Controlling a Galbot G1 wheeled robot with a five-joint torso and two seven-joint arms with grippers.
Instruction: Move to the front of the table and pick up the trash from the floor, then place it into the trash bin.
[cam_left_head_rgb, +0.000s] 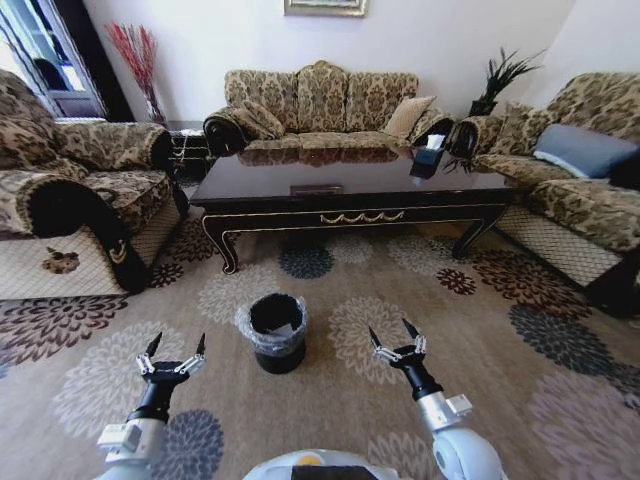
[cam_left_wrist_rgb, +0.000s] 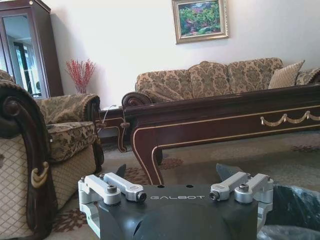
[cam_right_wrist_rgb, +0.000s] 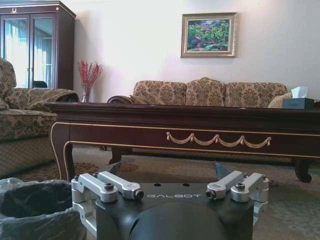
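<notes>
The trash bin, black with a greyish liner over its rim, stands on the patterned carpet in front of the table. Something pale lies inside it; loose trash on the floor is out of view. My left gripper hovers open to the bin's left, and my right gripper hovers open to its right, both empty and pointing toward the table. The left wrist view has the open left gripper, the bin's liner and the table. The right wrist view has the open right gripper, the bin and the table.
A floral armchair stands at the left, a sofa behind the table, and another sofa at the right. A tissue box sits on the table's far right. Open carpet surrounds the bin.
</notes>
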